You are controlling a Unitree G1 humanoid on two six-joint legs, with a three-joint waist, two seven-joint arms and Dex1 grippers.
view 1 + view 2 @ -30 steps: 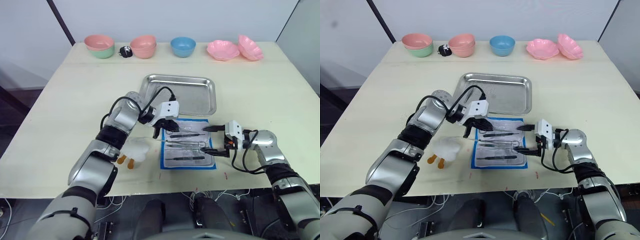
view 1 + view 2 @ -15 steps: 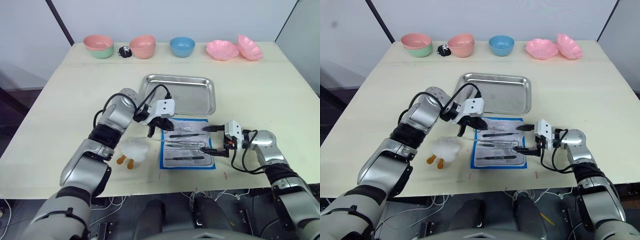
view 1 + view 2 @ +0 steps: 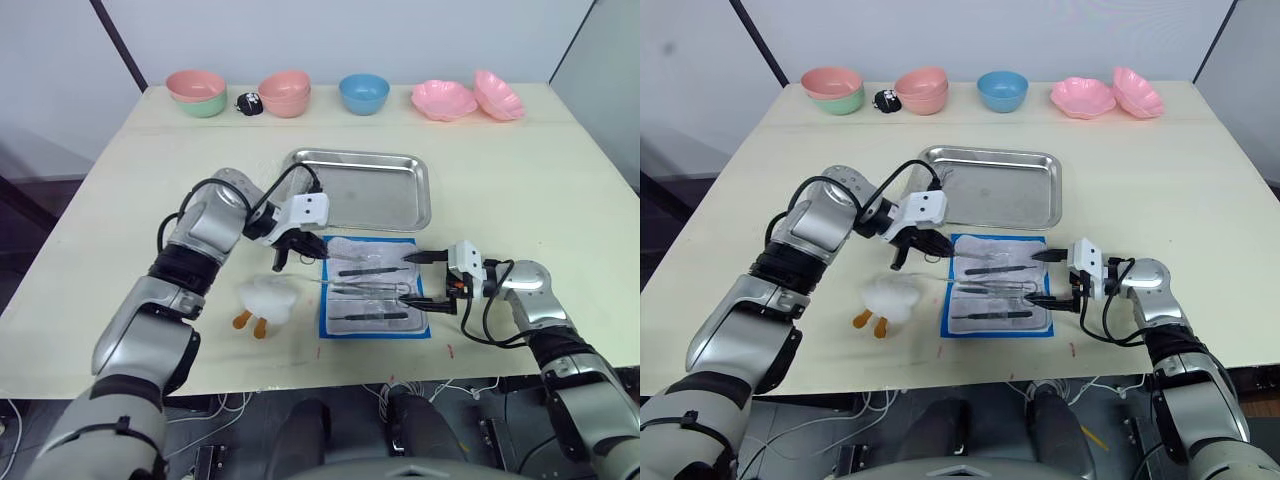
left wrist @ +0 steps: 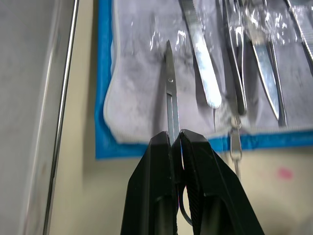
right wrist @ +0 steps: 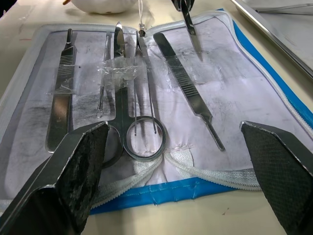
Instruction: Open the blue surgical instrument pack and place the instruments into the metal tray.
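Observation:
The blue surgical instrument pack (image 3: pixel 376 333) lies unzipped and flat in front of the metal tray (image 3: pixel 380 195), its white-grey lining up. Several slim silver instruments (image 5: pixel 142 122) lie on the lining, among them ring-handled scissors, tweezers (image 5: pixel 188 93) and a flat handle (image 5: pixel 61 112). My left gripper (image 3: pixel 297 248) hovers just off the pack's far left corner, shut on a small pair of scissors (image 4: pixel 169 98) whose blades point over the lining. My right gripper (image 3: pixel 430 278) stands wide open at the pack's right edge, with nothing between its fingers (image 5: pixel 73 181).
A white fluffy toy with orange feet (image 3: pixel 268 300) sits left of the pack. Along the table's far edge stand stacked pink and green bowls (image 3: pixel 196 90), a pink bowl (image 3: pixel 286 92), a blue bowl (image 3: pixel 365 92), two pink scalloped dishes (image 3: pixel 445 98) and a small black object (image 3: pixel 248 102).
My left arm has drawn back to the left, carrying the small scissors from over the pack's upper left part to its corner. The right gripper has stayed put.

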